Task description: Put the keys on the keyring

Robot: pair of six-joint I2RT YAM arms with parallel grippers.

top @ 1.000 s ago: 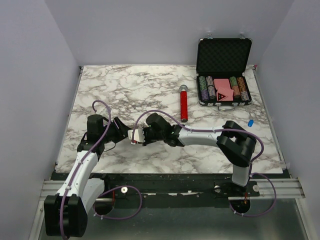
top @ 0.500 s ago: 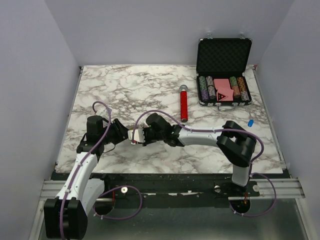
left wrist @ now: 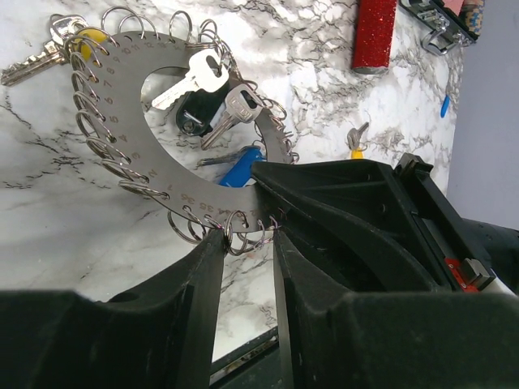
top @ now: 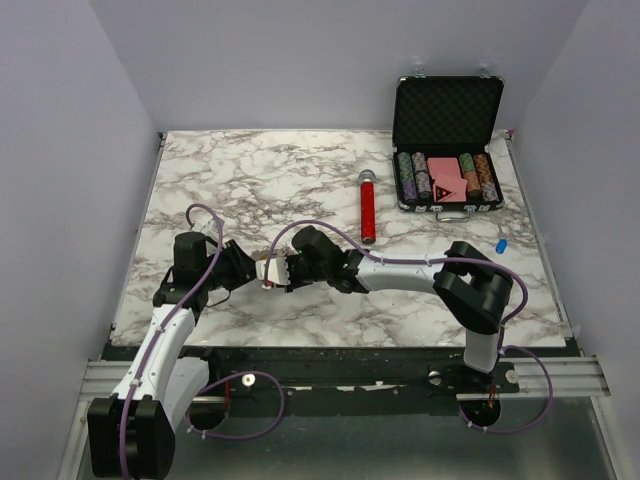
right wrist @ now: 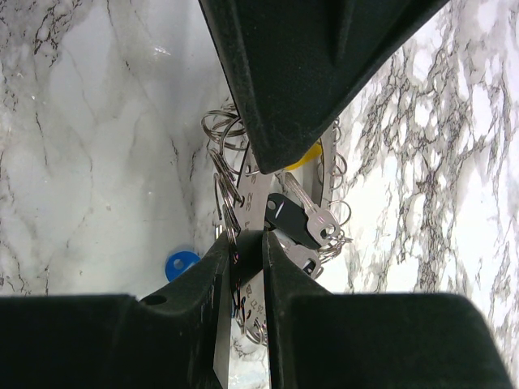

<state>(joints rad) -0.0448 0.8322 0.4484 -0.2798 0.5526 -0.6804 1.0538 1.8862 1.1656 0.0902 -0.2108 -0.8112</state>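
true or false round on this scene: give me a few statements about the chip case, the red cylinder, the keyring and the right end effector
1. The poker chip case has its lid open. True.
2. The red cylinder stands upright. False: it lies flat on the table.
3. The right end effector pinches the keyring at its edge. True.
4. The keyring carries nothing. False: several keys already hang from it.
5. A small blue piece lies loose near the table's right edge. True.
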